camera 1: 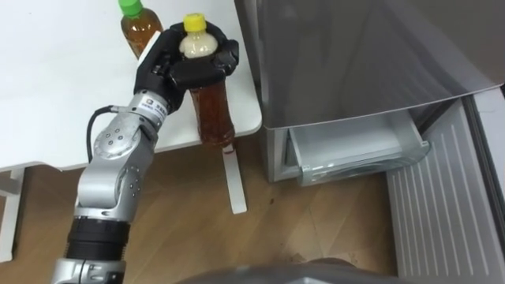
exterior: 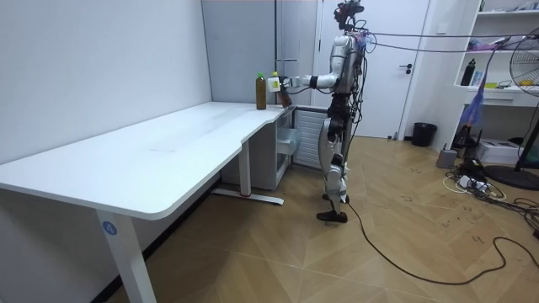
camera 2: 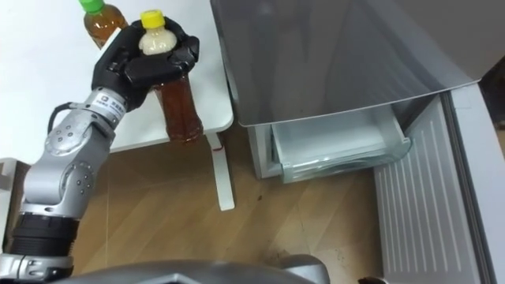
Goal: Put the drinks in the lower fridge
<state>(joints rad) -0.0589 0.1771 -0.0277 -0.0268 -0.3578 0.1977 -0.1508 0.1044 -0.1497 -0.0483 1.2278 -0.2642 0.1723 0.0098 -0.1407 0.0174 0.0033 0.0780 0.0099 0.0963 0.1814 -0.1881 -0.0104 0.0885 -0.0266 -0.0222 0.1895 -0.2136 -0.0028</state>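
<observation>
At bench (camera 1: 55, 95) edge, 11 o'clock: left hand (camera 1: 170, 71) clamped round yellow-capped bottle (camera 1: 213, 114) neck. Hold it upright; carry toward open fridge drawer (camera 1: 355, 146), 3 o'clock.

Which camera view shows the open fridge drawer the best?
The right eye view: the drawer lies whole near the middle, seen from above, so its inside shows. The left eye view gives nearly the same, further right. In the room view it is a small pale shape beyond the table.
</observation>
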